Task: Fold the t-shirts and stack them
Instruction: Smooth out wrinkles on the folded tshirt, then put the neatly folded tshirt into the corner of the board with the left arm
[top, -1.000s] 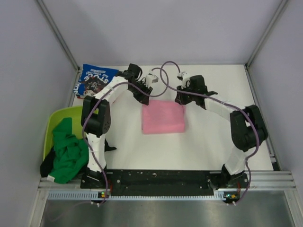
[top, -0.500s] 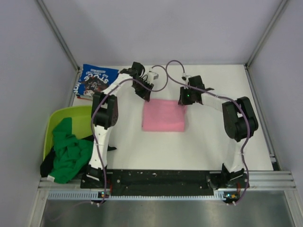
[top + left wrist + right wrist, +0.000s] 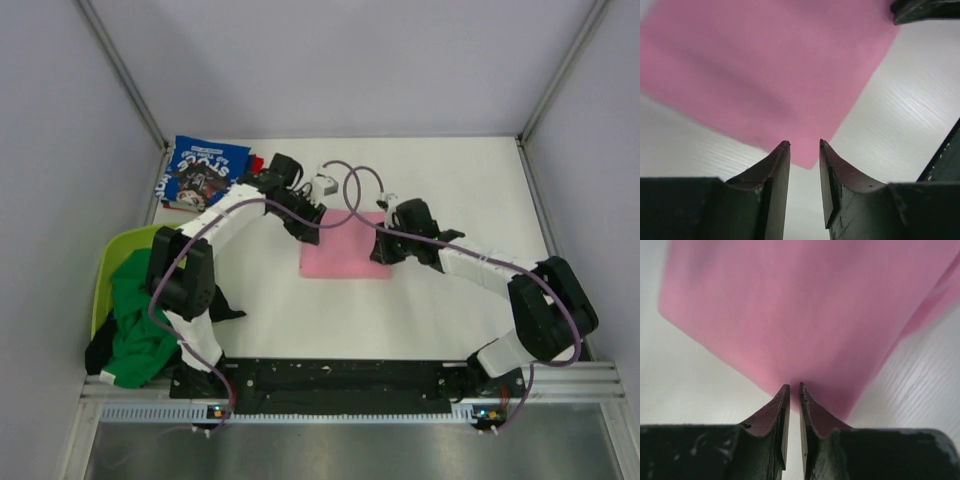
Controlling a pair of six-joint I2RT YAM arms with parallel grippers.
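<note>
I see the pink t-shirt [image 3: 345,245] lying folded into a flat rectangle near the middle of the bench [image 3: 470,190], its edges roughly square to the bench edges. Both arms reach over it from the near edge.

The left end effector [image 3: 803,145] is over the shirt's left edge, towards the near-left corner. Its fingers stand parted, and that pink corner comes to a point just beyond the tips, with white bench showing in the gap. Nothing is clamped there.

The right end effector [image 3: 793,386] is at the shirt's right edge. Its fingers are drawn almost together with only a thin slit between them, and the tips meet the pink cloth. I cannot tell whether cloth is pinched.

The blue t-shirt [image 3: 200,172] with white lettering lies in the far-left corner, with a scrap of the red t-shirt [image 3: 257,163] beside it. A lime-green tub [image 3: 125,250] along the left edge holds the green t-shirt [image 3: 140,320], with black cloth [image 3: 100,352] under it.

Bare bench runs from the pink shirt to the right edge and the far-right corner. Wall panels [image 3: 350,70] close the left, far and right sides. A purple cable [image 3: 350,185] loops above the shirt's far edge.
</note>
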